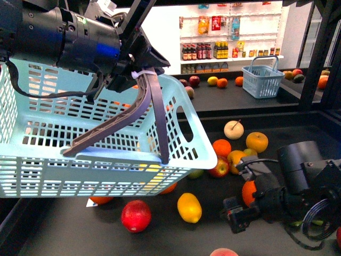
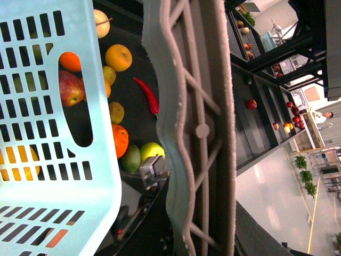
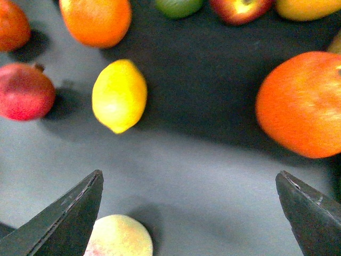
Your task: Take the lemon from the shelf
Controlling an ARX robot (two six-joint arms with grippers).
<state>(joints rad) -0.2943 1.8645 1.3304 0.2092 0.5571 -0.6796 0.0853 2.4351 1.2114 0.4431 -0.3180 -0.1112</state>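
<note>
The lemon (image 1: 189,207), a bright yellow oval, lies on the dark deck of the shelf (image 1: 165,237), just beyond the raised basket's near corner. In the right wrist view the lemon (image 3: 119,95) sits ahead of my right gripper (image 3: 189,178), off toward one finger. That gripper is open, with only bare deck between its fingertips (image 3: 85,200). In the front view my right gripper (image 1: 234,213) hovers low, to the right of the lemon. My left gripper (image 1: 139,74) is shut on the grey basket handle (image 2: 197,128) and holds the pale blue basket (image 1: 80,138) above the deck.
A red fruit (image 1: 136,215) lies left of the lemon and a pale peach (image 3: 118,237) sits close to one right finger. A big orange (image 3: 301,104) is near the other. More fruit (image 1: 234,146) is piled behind. A small blue basket (image 1: 262,80) stands on the back deck.
</note>
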